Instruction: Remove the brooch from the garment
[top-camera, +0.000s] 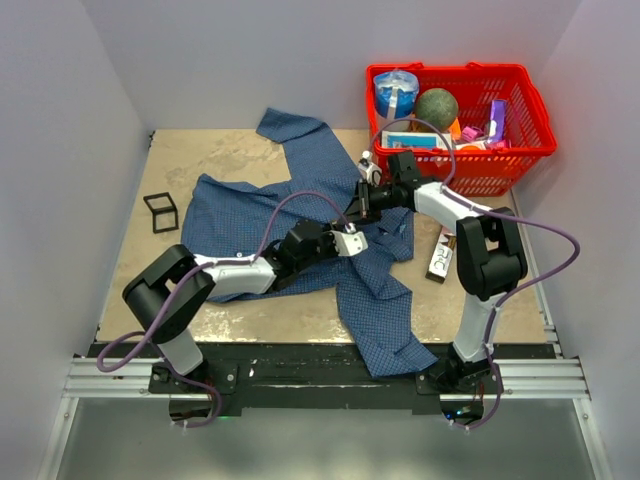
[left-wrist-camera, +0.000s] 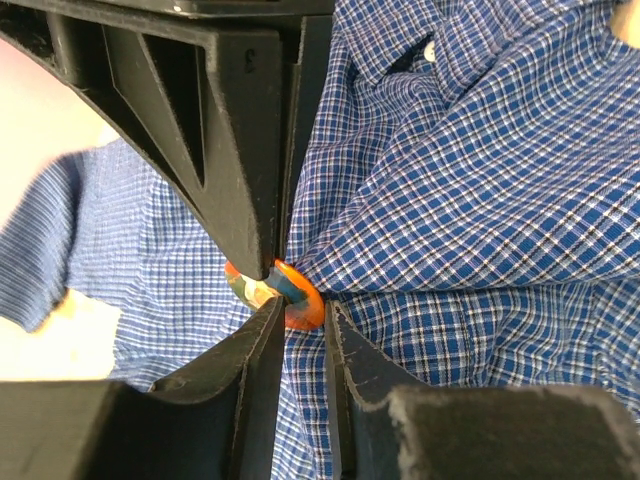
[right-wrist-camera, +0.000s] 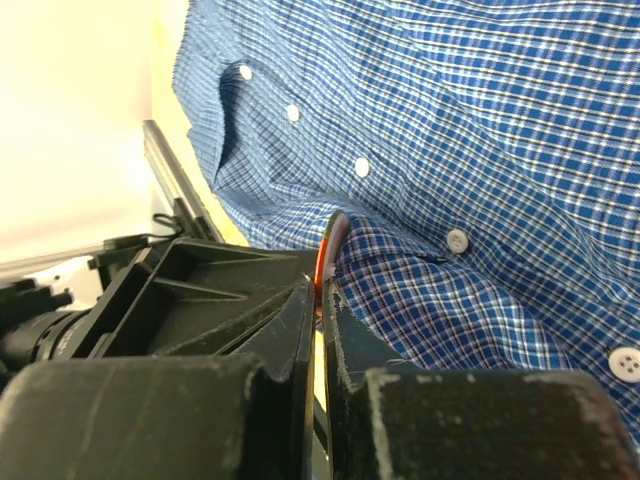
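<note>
Tan desk, white walls all round. Notes start at the claws.

At the right claw the jaws are pinched shut on the thin orange rim of the brooch, which shows edge-on in that wrist view.

On the left claw the fingers stand narrowly parted. The tips straddle the brooch's lower edge with checked cloth in the gap. Cannot tell whether the pads press yet.

Around both claw tips the garment puckers in folds that run to the brooch. Farther out it spreads over the desk.

The white buttons lie just beyond the right claw and outside its pinch.

Judgement: the step in hand is parting the pin from the cloth.
- The left claw should bite the cloth or backing right behind the disc, not the disc itself.
- The right claw then draws straight off, slowly.
- Risk: the garment lifts along with it, or the small disc slips from the pinch.

The red basket sits well beyond the right claw and plays no part
</note>
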